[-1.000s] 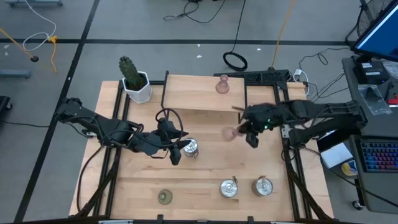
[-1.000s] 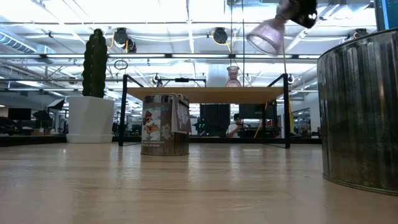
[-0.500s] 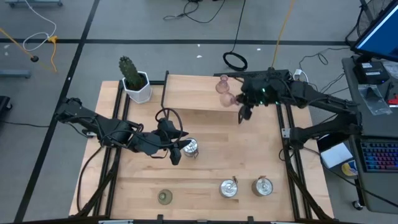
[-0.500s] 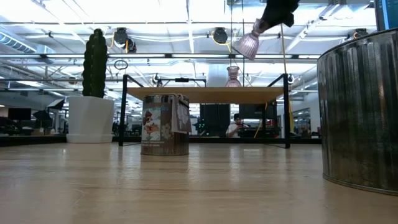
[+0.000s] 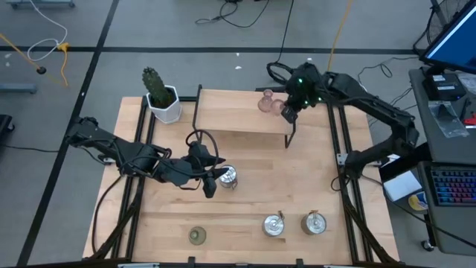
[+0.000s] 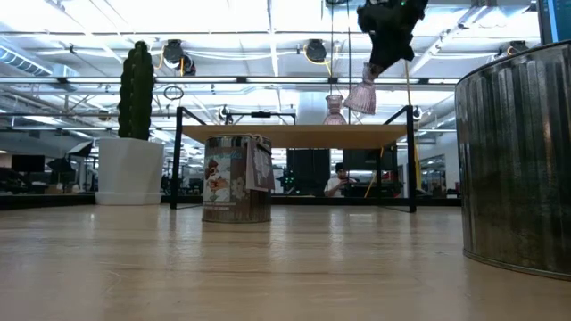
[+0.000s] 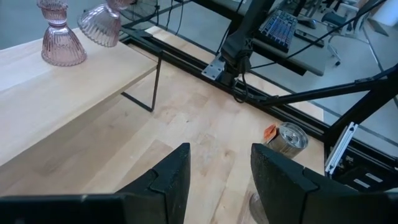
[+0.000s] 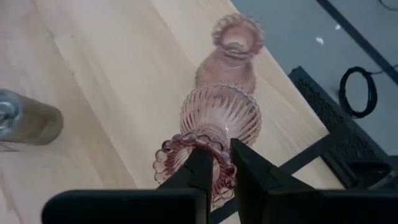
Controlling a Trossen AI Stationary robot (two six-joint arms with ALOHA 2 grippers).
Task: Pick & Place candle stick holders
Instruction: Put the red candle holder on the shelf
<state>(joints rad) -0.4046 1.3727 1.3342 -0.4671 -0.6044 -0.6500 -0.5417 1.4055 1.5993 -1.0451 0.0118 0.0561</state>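
Note:
My right gripper (image 5: 288, 112) is shut on a pink ribbed glass holder (image 5: 276, 109) over the far right end of the raised wooden shelf (image 5: 238, 112). A second pink holder (image 5: 265, 102) stands on its base on the shelf right beside it. My left gripper (image 5: 211, 184) is open and empty at mid table, next to a silver holder (image 5: 227, 177) that stands on the table. Two more silver holders (image 5: 274, 225) (image 5: 314, 222) and the olive-green holder (image 5: 196, 236) stand near the front edge. My right gripper pinches one side of the holder's frilled top rim (image 8: 222, 149) between its two fingers (image 8: 200, 169), coming from above and pointing down. The holder hangs below the fingers, slightly tilted, its wide ribbed base (image 6: 360, 100) down and just clear of the shelf.
A white pot with a green cactus (image 5: 160, 94) stands at the far left corner. The shelf rests on thin black legs (image 5: 287, 138). Black rails (image 5: 343, 156) run along both table sides. Bare wood lies between the shelf and the front row.
My right gripper has carried the pink holder from above the table's middle right toward the far edge, to the shelf's far right end beside the standing pink holder. The holder has tipped from a strong slant to nearly upright, base down. The left arm has kept still.

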